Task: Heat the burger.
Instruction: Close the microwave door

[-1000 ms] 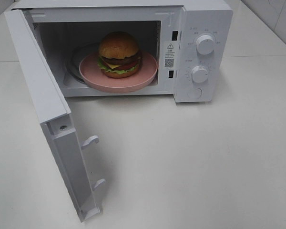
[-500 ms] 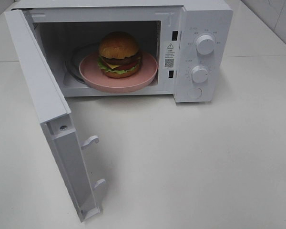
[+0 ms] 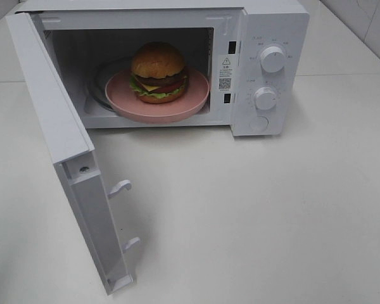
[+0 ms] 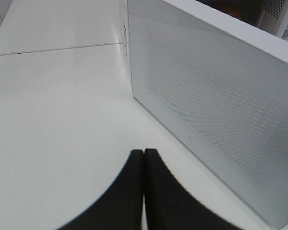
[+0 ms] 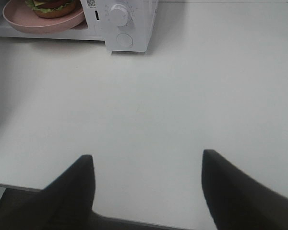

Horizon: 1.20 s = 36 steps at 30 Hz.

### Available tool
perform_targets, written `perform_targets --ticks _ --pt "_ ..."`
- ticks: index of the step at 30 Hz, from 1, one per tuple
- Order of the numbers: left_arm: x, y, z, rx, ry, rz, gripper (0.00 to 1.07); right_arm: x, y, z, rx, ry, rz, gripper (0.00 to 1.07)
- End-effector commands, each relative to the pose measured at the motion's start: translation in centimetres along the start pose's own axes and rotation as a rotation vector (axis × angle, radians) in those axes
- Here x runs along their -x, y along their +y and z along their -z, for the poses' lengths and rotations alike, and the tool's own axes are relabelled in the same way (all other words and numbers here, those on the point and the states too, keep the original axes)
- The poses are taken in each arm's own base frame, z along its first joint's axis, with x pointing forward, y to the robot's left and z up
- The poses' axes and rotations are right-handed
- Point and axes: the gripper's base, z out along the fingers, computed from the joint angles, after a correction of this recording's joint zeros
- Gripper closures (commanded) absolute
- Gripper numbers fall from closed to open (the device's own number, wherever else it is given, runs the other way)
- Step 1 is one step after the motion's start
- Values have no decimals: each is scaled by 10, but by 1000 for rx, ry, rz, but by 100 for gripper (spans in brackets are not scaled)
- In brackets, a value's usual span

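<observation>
Two idle claws, we note: left claw [image 4: 143, 152] closed, right claw [image 5: 148, 154] spread; burger [image 3: 158, 71] sits in microwave [image 3: 272, 25], door [image 3: 54, 120] awaiting closure.

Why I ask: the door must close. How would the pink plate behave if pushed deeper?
The pink plate looks rigid and smooth, so it would probably slide as one piece. The burger stands tall and stacked on it, so a sharp shove might shift or topple it. The shallow rim likely wouldn't stop it.
</observation>
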Motion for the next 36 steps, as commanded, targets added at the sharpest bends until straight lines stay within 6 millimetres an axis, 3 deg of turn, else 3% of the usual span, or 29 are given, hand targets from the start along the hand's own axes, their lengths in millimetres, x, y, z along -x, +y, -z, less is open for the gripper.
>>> perform_targets --ticks 1,4,5,6,7,9,12,15,17,18,29,36 --pt "11 3 -11 -6 -23 -23 106 -3 1 2 1 -25 8 47" --pt "21 8 -36 -25 -9 -25 106 -3 1 2 1 -29 8 47" --pt "21 8 -36 -25 -9 -25 106 -3 1 2 1 -29 8 47" --pt "24 10 -50 -39 19 -23 106 -2 0 2 0 -37 9 47" --pt "24 10 -50 -39 19 -23 106 -2 0 2 0 -37 9 47" --pt "26 15 -79 -72 67 -23 106 -1 0 1 -1 -47 9 47" --pt "26 15 -86 -84 82 -27 106 0 0 1 -2 -65 9 47" --pt "21 19 -115 -122 149 -52 106 0 -1 -8 -9 -87 11 47" --pt "20 20 -121 -132 166 -53 106 0 -1 -7 -9 -89 11 47" --pt "16 22 -139 -156 206 -48 106 0 -1 -7 -9 -89 11 47" --pt "2 24 -178 -205 257 -64 106 0 -1 -7 -9 -89 11 47" --pt "-1 2 -203 -234 273 -178 106 0 -1 -7 -9 -89 11 47"
